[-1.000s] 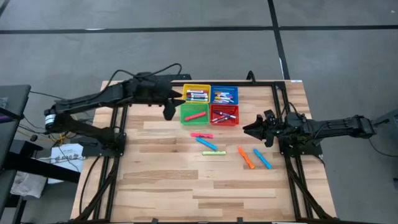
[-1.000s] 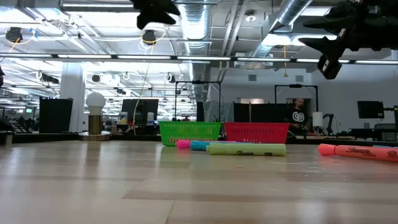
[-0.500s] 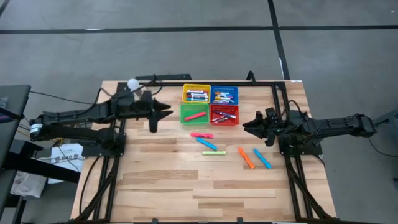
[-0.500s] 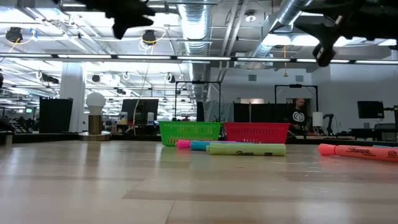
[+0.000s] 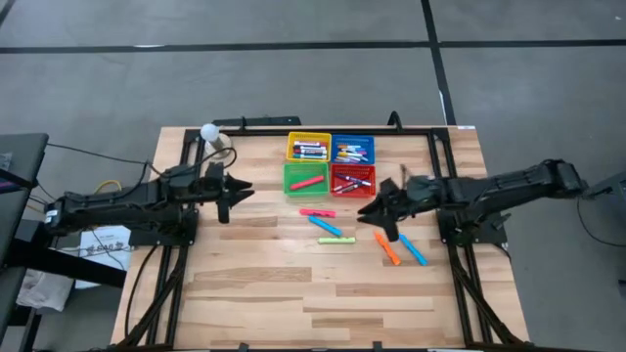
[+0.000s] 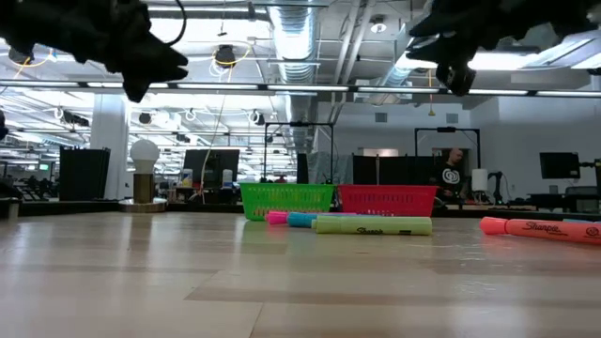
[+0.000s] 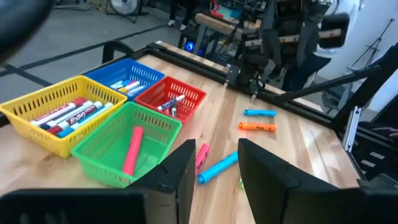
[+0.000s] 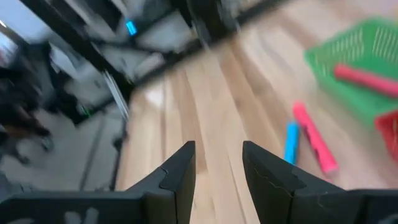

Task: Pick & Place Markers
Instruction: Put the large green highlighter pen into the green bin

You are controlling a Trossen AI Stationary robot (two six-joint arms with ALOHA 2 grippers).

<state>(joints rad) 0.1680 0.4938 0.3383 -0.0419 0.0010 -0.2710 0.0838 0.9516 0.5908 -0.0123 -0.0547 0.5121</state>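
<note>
High view: five markers lie loose on the worktop [image 5: 254, 284] in front of the four baskets: pink marker [image 5: 316, 212], blue marker [image 5: 327, 227], yellow-green marker [image 5: 335, 240], orange marker [image 5: 386, 248] and a second blue marker [image 5: 412, 249]. More markers fill the baskets; one pink one lies in the green basket [image 5: 305, 179]. The right claw [image 5: 377, 212] hangs over the worktop just beside the orange marker; the left claw [image 5: 231, 189] waits near the worktop's left side.
Low view: the yellow-green marker [image 6: 373, 225] and the orange marker [image 6: 545, 228] both read "Sharpie". Both claws hang high, clear of the wood.
Left wrist view: left claw [image 7: 216, 163] fingers apart, pinching nothing. Printing on the markers in the yellow basket [image 7: 37, 112] reads "EXPO".
Right wrist view: right claw [image 8: 217, 168] fingers apart with bare wood between them, nothing held.
Step, my judgement: the right claw is choosing a loose marker. Centre above one, fingers astride its width, then descend straight so neighbours are not nudged.
</note>
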